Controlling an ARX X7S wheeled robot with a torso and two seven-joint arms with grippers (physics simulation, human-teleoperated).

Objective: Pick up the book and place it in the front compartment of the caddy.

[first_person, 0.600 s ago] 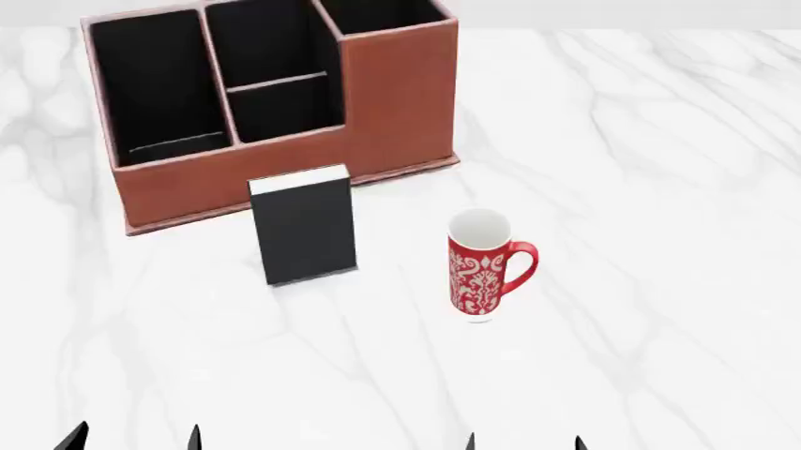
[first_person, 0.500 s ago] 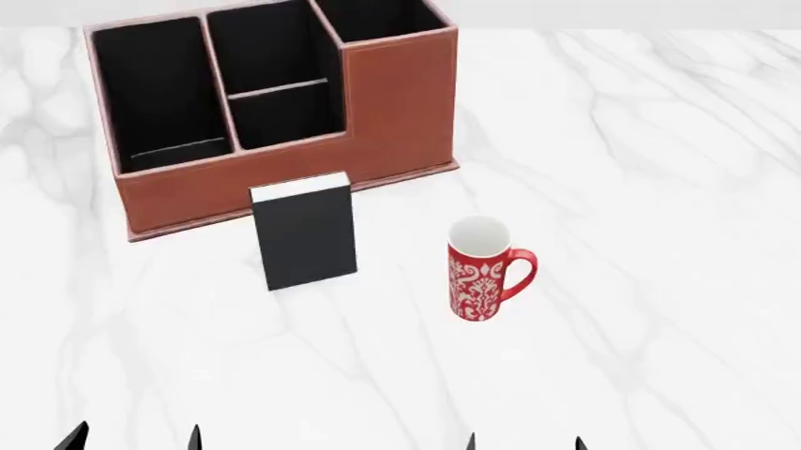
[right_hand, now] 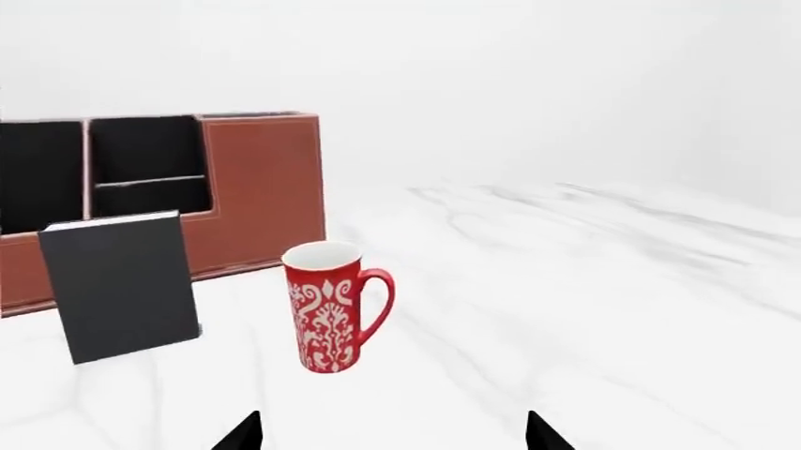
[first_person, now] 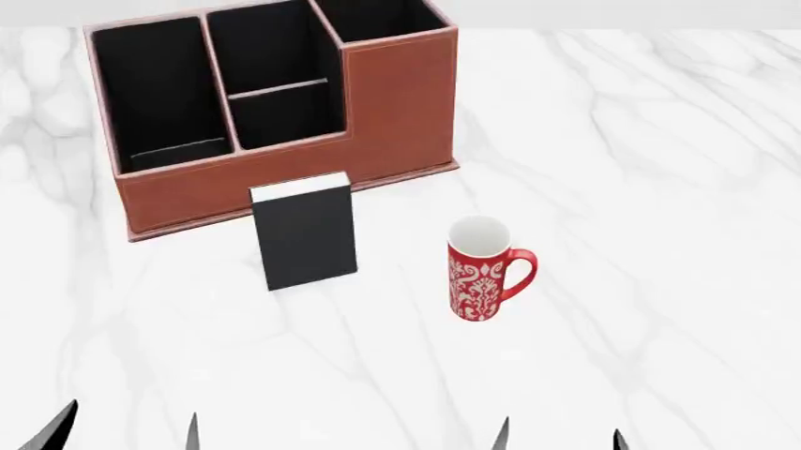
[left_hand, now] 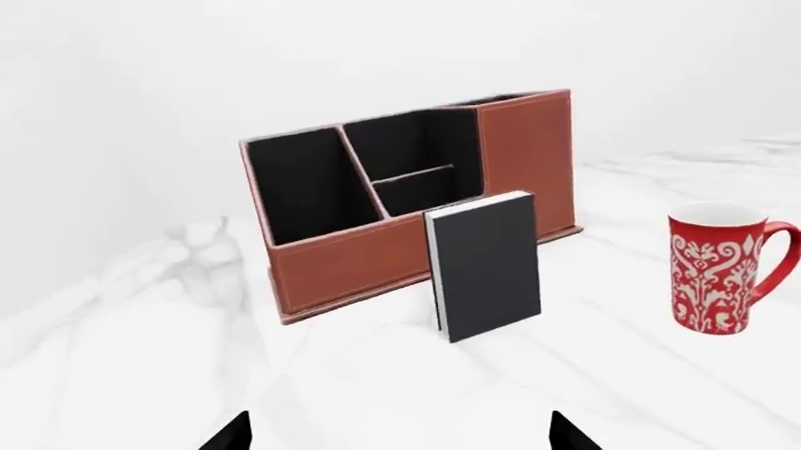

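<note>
The black book point(first_person: 304, 232) stands upright on the marble table, white page edge up, just in front of the reddish-brown caddy point(first_person: 238, 192). The front compartment point(first_person: 265, 52) is the middle cell in front of the low cross divider. In the left wrist view the book point(left_hand: 486, 267) stands ahead, before the caddy point(left_hand: 351, 267) and its front compartment point(left_hand: 398, 145). The right wrist view shows the book point(right_hand: 122, 286) and caddy point(right_hand: 263, 187). My left gripper point(first_person: 126, 433) point(left_hand: 398, 436) and right gripper point(first_person: 560, 437) point(right_hand: 393, 436) are open, empty and well short of the book.
A red-and-white patterned mug point(first_person: 482, 272) stands upright to the right of the book, handle to the right; it also shows in the left wrist view point(left_hand: 716, 270) and the right wrist view point(right_hand: 328, 307). The white marble table point(first_person: 651, 187) stretches to the right.
The head view tilted up slightly at first. Since then the right gripper's fingertips have shifted right and the left gripper's have risen a little into view. Book, mug and caddy have not moved.
</note>
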